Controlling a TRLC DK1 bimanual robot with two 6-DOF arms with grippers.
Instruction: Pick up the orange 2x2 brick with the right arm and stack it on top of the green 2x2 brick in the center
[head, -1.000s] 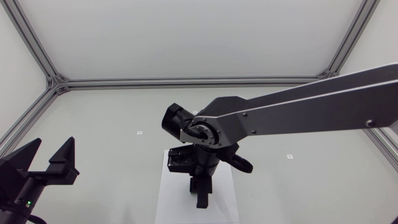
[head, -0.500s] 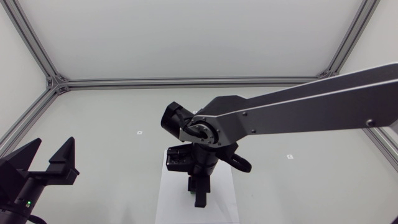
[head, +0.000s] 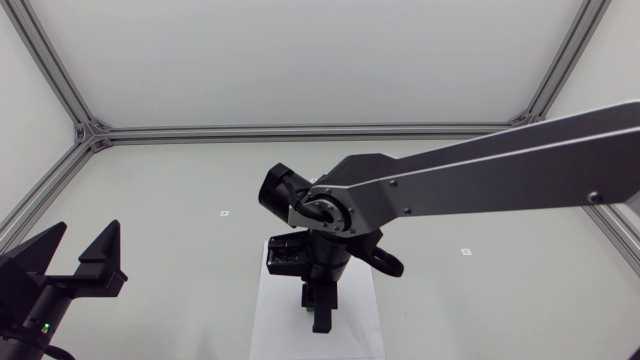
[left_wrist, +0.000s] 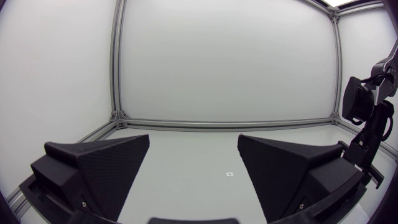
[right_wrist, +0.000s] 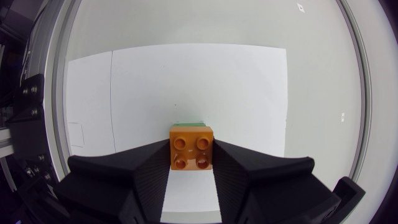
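The orange 2x2 brick sits studs-up between the fingers of my right gripper, which is shut on it. Just beyond the orange brick, a thin strip of the green 2x2 brick shows; the orange one covers most of it. In the head view my right arm comes in from the right, and its gripper points down over the white sheet at the table's centre, hiding both bricks. My left gripper stands open and empty at the near left, its fingers wide apart.
The white sheet lies flat under the bricks. Small markers dot the table. An aluminium frame runs along the table's edges.
Hardly anything: my right wrist has shifted very slightly over the sheet, with the orange brick still in its grip. The left arm has not moved.
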